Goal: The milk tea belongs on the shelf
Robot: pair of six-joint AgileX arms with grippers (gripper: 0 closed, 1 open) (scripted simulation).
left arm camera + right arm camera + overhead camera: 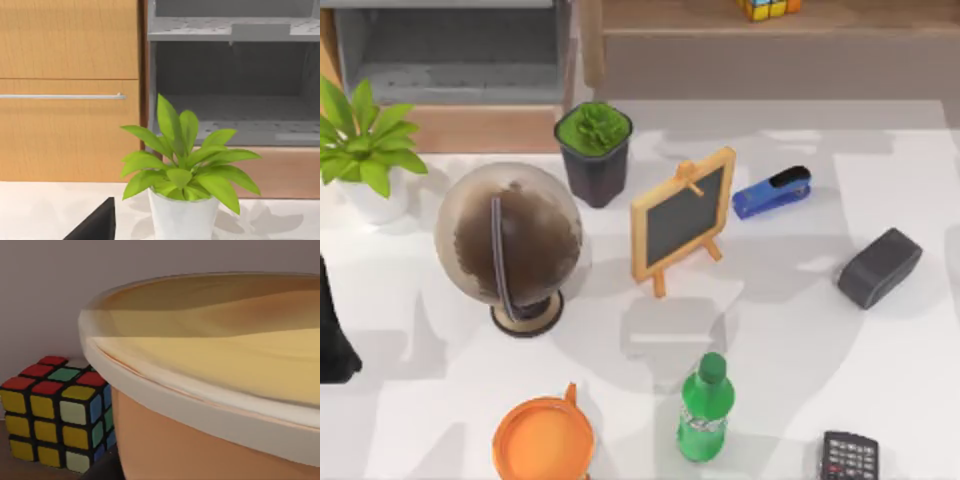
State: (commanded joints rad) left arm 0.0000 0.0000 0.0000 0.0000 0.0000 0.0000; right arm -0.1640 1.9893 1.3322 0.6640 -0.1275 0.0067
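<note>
A round orange thing with an orange top and a short stub stands at the table's front edge, left of centre. The long wooden shelf (670, 15) runs along the back, and its wood front and grey recesses (70, 50) face the left wrist camera. My left arm (334, 330) is parked at the table's left edge; a dark part of its gripper (97, 225) shows beside the leafy plant. In the right wrist view the milk tea, an orange-sided cup with a cream rim (210, 440), sits very close, right beside a Rubik's cube (55, 410).
On the table are a leafy plant in a white pot (365, 150), a globe (510, 245), a dark pot of greenery (593, 150), a small chalkboard easel (682, 220), a blue stapler (772, 192), a grey box (879, 267), a green bottle (706, 408) and a remote (850, 458). A Rubik's cube (769, 8) rests on the shelf.
</note>
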